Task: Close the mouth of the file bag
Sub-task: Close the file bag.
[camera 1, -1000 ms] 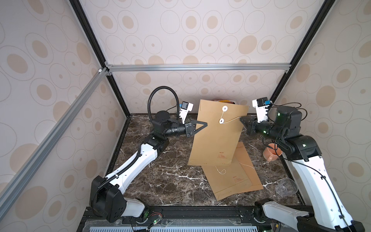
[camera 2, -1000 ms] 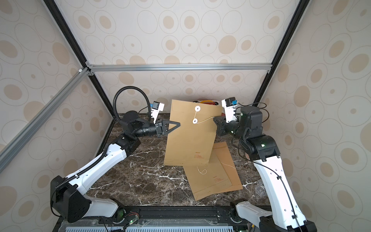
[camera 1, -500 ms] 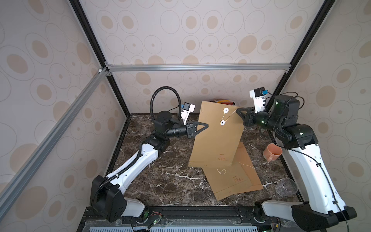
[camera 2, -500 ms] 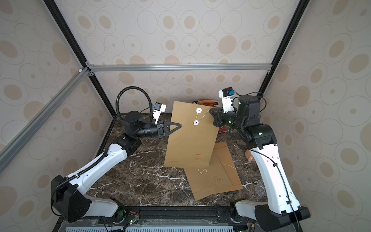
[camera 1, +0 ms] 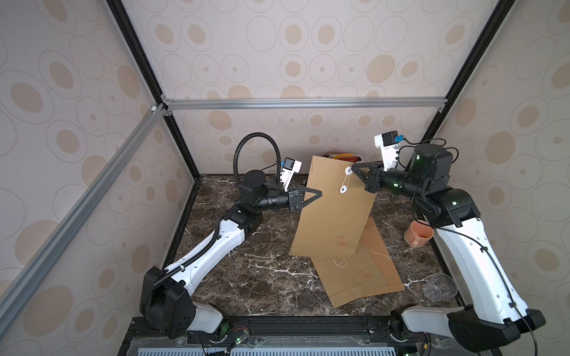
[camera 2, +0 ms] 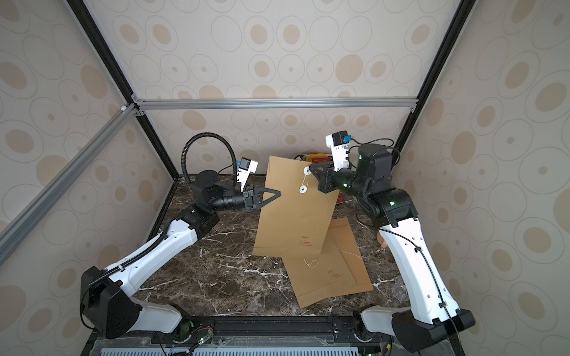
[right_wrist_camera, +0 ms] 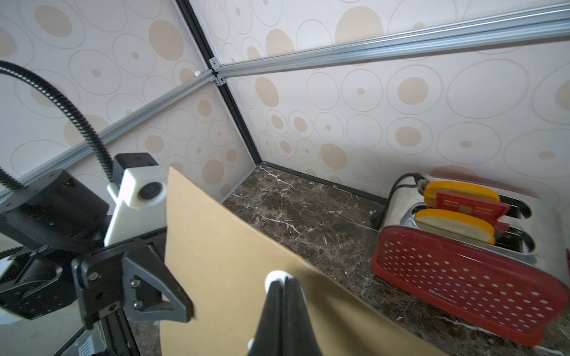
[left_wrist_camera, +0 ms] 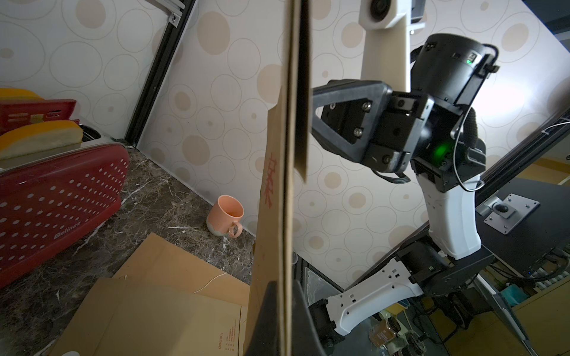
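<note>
Both top views show the tall brown kraft-paper file bag [camera 1: 333, 222] held upright over the dark marble table [camera 1: 246, 277]; it looks light and floppy. The left pincer [camera 1: 319, 194] is clamped on the bag's side edge. The right pincer [camera 1: 354, 169], jaws together, seemingly nips the thin white string [camera 1: 345, 180], which is probably the place to hold, though slippery.

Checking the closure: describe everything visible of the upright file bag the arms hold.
The file bag is brown kraft paper, held upright and slightly tilted above a second bag lying flat. Its flap is folded over; two white discs near the top are joined by a white string. Small red print sits near its lower corner. The left gripper is shut on its side edge; the right gripper is shut at the upper disc, seemingly on the string.
</note>
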Available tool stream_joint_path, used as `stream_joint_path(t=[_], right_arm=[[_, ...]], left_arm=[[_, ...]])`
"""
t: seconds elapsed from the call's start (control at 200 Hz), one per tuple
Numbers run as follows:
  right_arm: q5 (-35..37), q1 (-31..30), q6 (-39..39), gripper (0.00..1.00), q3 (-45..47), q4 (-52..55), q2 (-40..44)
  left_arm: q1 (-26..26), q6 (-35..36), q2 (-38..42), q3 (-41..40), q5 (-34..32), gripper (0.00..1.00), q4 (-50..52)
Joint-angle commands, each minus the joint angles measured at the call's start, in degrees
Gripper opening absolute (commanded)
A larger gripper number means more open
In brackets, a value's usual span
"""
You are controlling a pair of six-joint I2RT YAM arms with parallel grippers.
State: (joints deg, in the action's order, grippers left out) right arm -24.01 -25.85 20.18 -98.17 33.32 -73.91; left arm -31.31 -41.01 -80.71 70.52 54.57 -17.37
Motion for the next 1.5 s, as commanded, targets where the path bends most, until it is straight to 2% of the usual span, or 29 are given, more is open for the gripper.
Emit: stream_joint_path(t=[0.0, 0.336, 0.656, 0.917, 1.257, 1.387, 1.497], right_arm=[[0.53, -2.72, -0.18, 0.00, -1.59, -2.18, -1.60], [1.51, -7.47, -2.01, 0.00, -1.69, -1.05, -2.83], [2.42, -11.65, -0.47, 0.00, 4.65, -3.10, -0.56], [6.34, -11.71, 0.42, 0.00, 11.63, -4.20, 4.14], [11.78, -11.75, 2.70, 0.00, 21.33, -5.97, 10.48], [12.79, -11.72, 2.84, 0.00, 23.31, -6.08, 11.55], [13.89, -11.74, 2.49, 0.00, 23.99, -5.94, 12.03]], left_arm=[[-0.69, 0.69, -0.37, 2.79, 0.63, 0.00, -1.00], [-0.92, 0.78, -0.02, 2.73, 0.59, 0.00, -1.00], [-0.92, 0.76, -0.68, 3.35, 0.81, 0.00, 0.08], [-0.88, 0.29, -0.24, 2.95, 0.62, 0.00, -0.85], [-0.91, -4.86, -0.47, 1.93, 1.06, 0.00, -6.90], [-0.86, -8.64, -0.77, 1.21, 1.33, 0.00, -11.79], [-0.87, -8.69, -0.68, 1.20, 1.42, 0.00, -11.90]])
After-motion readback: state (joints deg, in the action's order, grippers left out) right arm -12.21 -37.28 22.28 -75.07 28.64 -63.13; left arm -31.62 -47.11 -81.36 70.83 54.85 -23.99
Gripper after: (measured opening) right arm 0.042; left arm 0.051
